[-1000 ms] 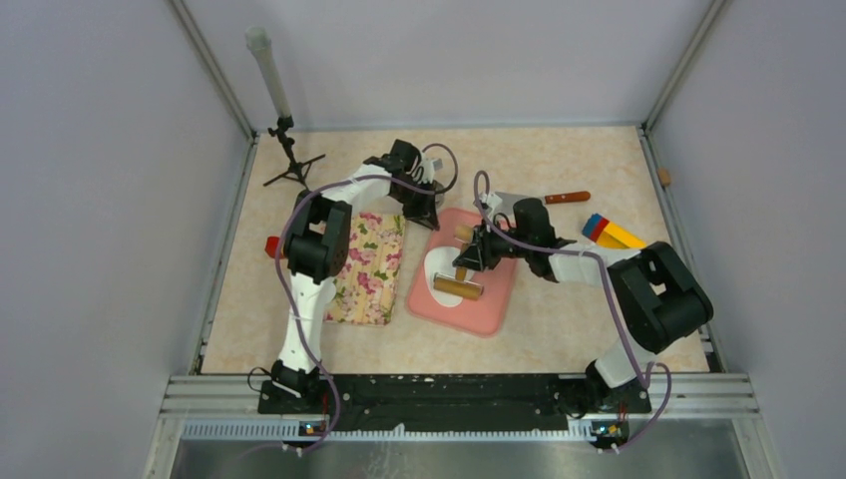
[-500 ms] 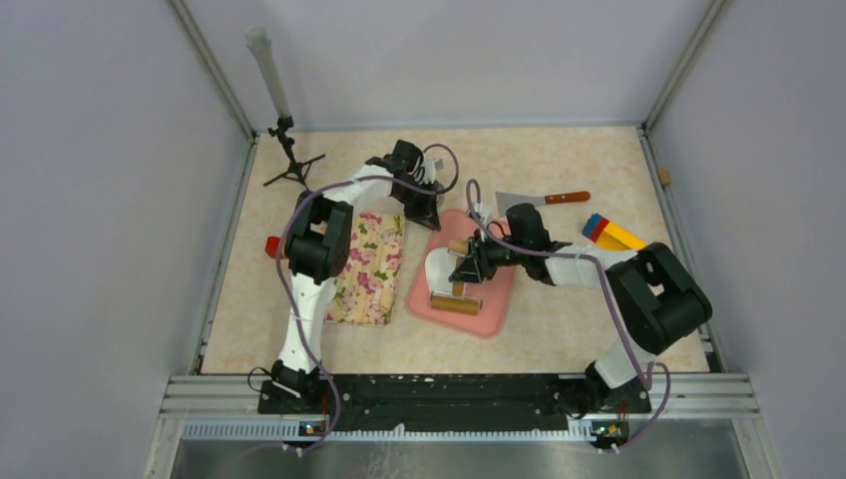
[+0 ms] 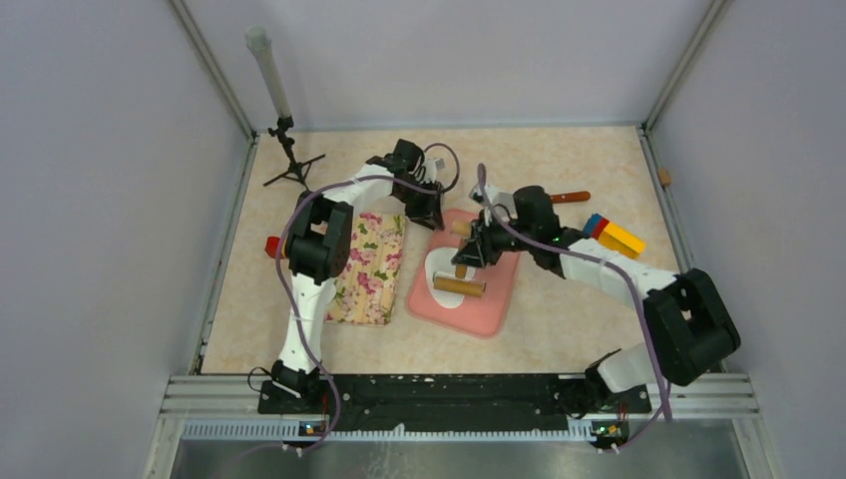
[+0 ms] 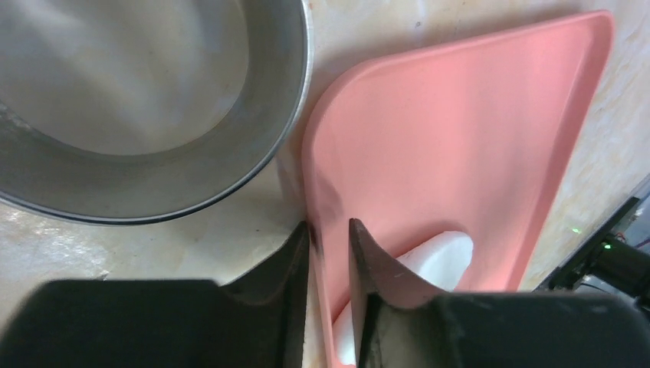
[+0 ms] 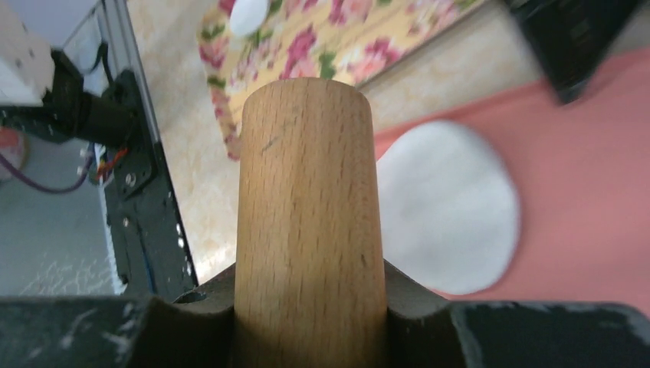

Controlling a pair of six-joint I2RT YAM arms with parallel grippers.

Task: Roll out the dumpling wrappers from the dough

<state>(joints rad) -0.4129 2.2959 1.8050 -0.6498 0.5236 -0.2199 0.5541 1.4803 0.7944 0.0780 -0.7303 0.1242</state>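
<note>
The dough (image 3: 440,270) lies flattened on the pink board (image 3: 488,310), toward the board's left half. It is a smooth white oval, and from above its longer axis runs roughly from the far side to the near side of the desk (image 3: 564,324).

Across the dough rests the roller of a wooden rolling pin (image 3: 460,286). The roller's long axis runs left to right, dipping slightly nearer at its right end. The pin's handle points away from the roller toward the far side of the desk. The right gripper (image 3: 467,251) has its jaws clenched on that handle, and the right wrist view looks straight down the wood grain toward the dough.

The left gripper (image 4: 328,239) sits at the board's far-left corner. Its jaws stand a little apart astride the board's raised rim, loosened rather than pinching it.

Just beside that corner stands a round metal object. Its inside is a dull grey-white, and I cannot tell what that grey-white is.

Left of the board lies a floral cloth (image 3: 367,269). The right wrist view shows one dumpling wrapper (image 5: 249,14) on it, a small white disc cut off by the frame edge.

Farther right on the desk are a scraper (image 3: 557,198) with a wooden handle and some coloured blocks (image 3: 614,236).
</note>
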